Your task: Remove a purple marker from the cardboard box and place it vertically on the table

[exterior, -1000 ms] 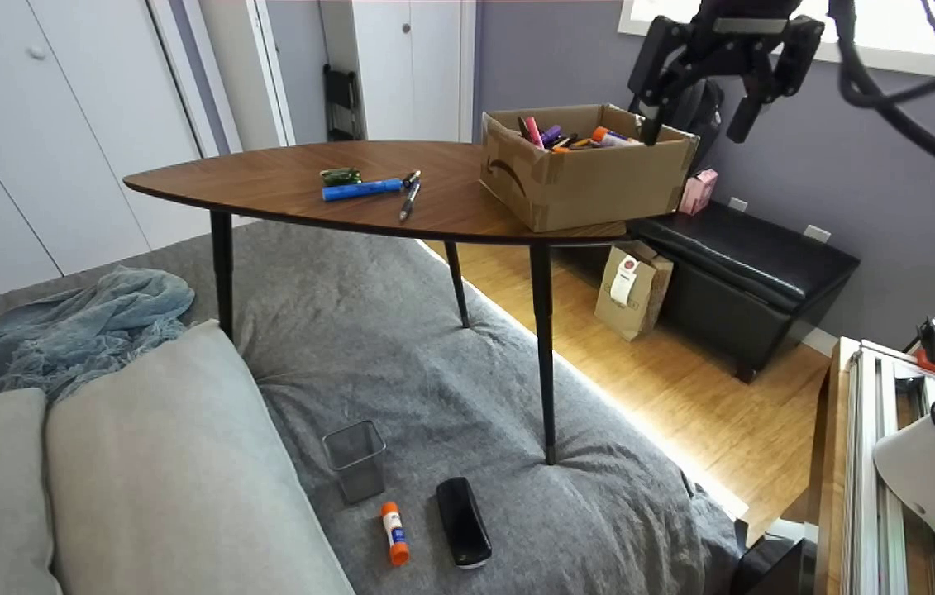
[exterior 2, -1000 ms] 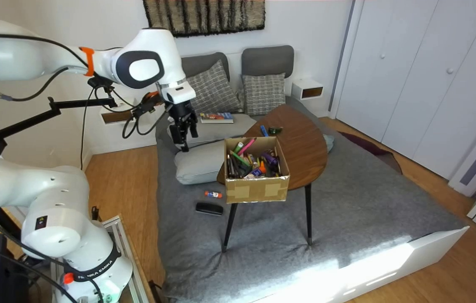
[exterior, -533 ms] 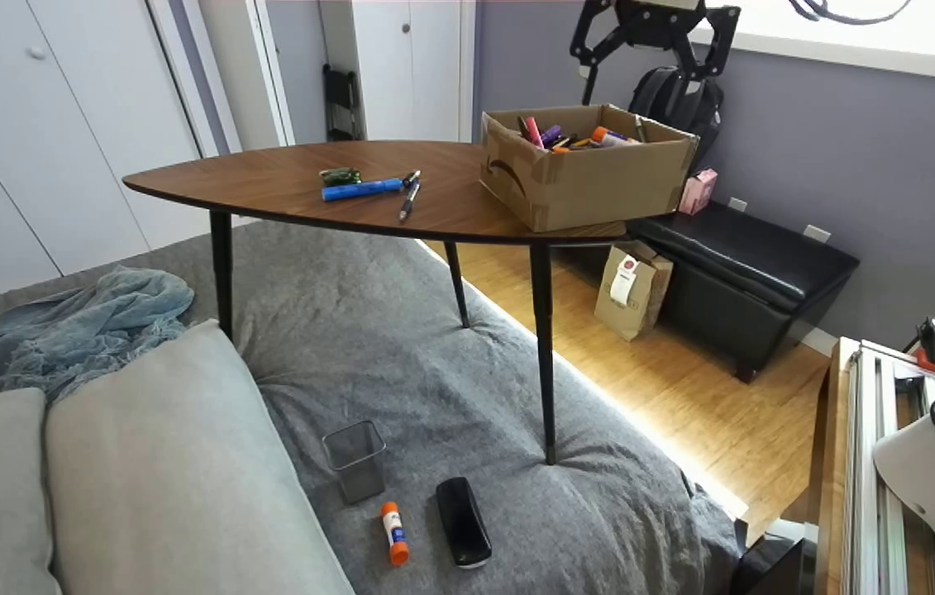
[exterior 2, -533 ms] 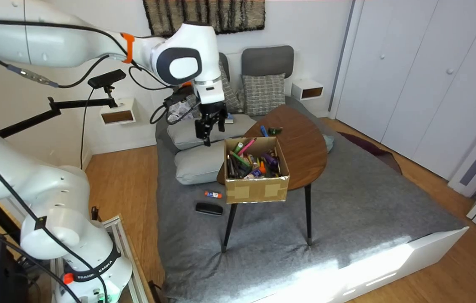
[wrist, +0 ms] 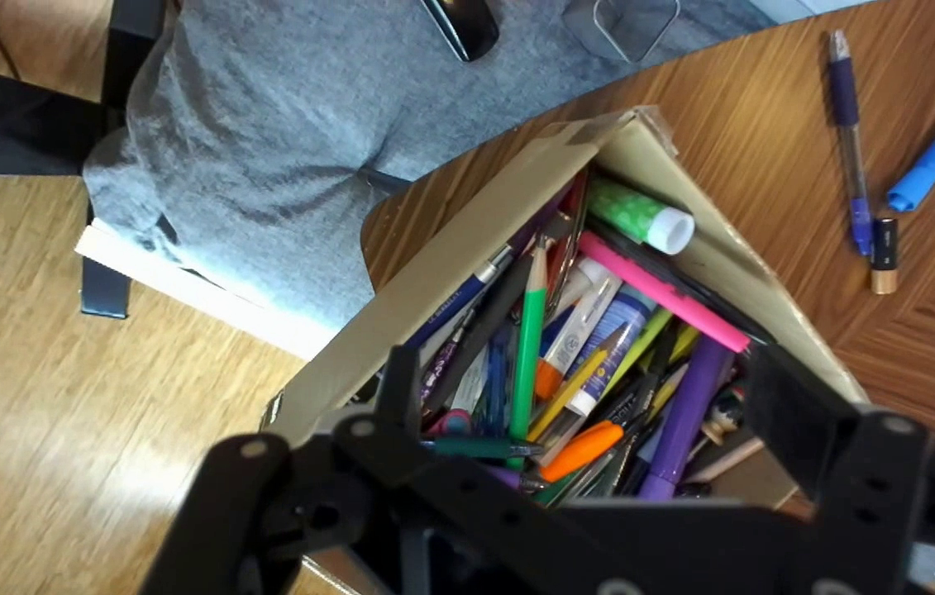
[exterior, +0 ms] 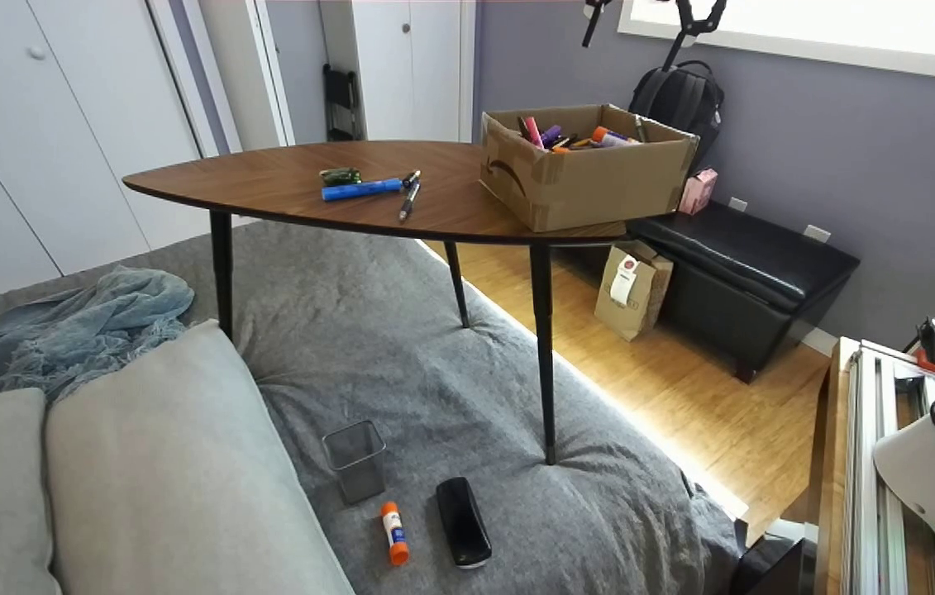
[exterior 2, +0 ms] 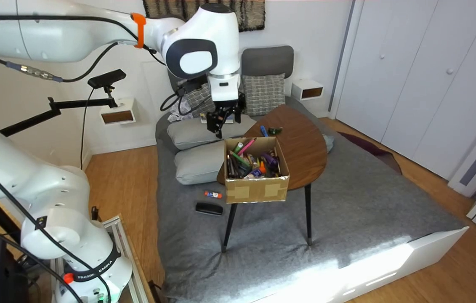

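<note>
The purple marker lies aslant inside the box, one end just beside one pink marker. One green pencil shows there too; the rest overlap too much for a fair count. Above the box hangs the gripper, its two jaws spread wide, released. The table carries the box, one blue marker, one pen, one green object, one small cylinder. On grey cloth: one glue stick, one case, one cup.
</note>
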`<action>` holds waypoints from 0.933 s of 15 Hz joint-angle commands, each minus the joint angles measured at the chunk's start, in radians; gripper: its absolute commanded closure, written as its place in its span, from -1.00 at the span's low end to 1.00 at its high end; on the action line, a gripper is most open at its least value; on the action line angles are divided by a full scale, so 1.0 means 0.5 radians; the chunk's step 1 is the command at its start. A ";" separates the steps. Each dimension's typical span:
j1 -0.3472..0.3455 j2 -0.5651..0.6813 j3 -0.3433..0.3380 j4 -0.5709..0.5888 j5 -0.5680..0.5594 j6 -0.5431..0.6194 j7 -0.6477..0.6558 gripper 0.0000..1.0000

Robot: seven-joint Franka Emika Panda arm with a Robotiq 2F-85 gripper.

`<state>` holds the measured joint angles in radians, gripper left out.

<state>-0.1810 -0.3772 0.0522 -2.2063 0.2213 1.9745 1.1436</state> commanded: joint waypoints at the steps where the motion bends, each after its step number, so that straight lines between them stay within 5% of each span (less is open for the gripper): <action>1: 0.046 0.002 -0.035 0.003 -0.014 -0.001 0.018 -1.00; 6: -0.014 0.056 -0.075 0.018 -0.036 0.010 0.189 -1.00; 14: -0.056 0.225 -0.270 -0.043 0.036 0.363 0.204 -1.00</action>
<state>-0.2063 -0.2955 -0.0672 -2.2176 0.2170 2.0836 1.2164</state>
